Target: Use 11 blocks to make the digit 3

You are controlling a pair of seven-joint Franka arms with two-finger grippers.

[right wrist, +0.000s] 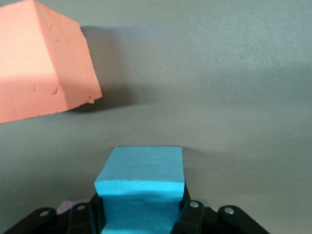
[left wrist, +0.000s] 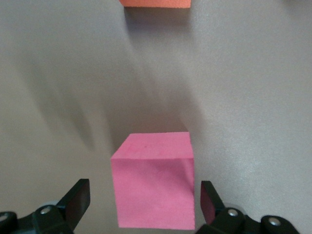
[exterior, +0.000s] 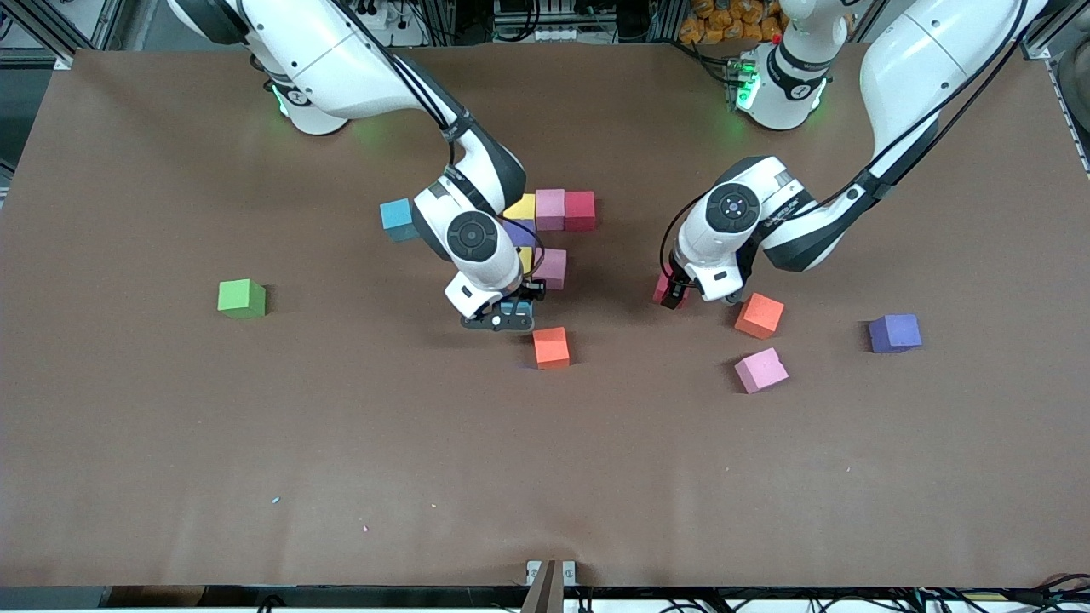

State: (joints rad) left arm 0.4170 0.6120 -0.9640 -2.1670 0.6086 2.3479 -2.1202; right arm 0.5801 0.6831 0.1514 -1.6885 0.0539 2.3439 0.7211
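Note:
My right gripper (exterior: 508,317) is shut on a blue block (right wrist: 141,175), low over the table beside an orange block (exterior: 551,346), which also shows in the right wrist view (right wrist: 44,73). My left gripper (exterior: 673,294) is open, its fingers (left wrist: 78,197) standing on either side of a red block (left wrist: 153,170) on the table, with gaps on both sides. A cluster lies under the right arm: yellow (exterior: 521,207), pink (exterior: 550,209), red (exterior: 580,210), purple (exterior: 519,232), yellow (exterior: 525,258) and pink (exterior: 552,267) blocks.
Loose blocks toward the left arm's end: orange (exterior: 759,315), pink (exterior: 760,369), purple (exterior: 894,333). A second blue block (exterior: 398,219) sits beside the right arm's wrist. A green cube (exterior: 242,299) lies toward the right arm's end. An orange block's edge (left wrist: 155,3) shows in the left wrist view.

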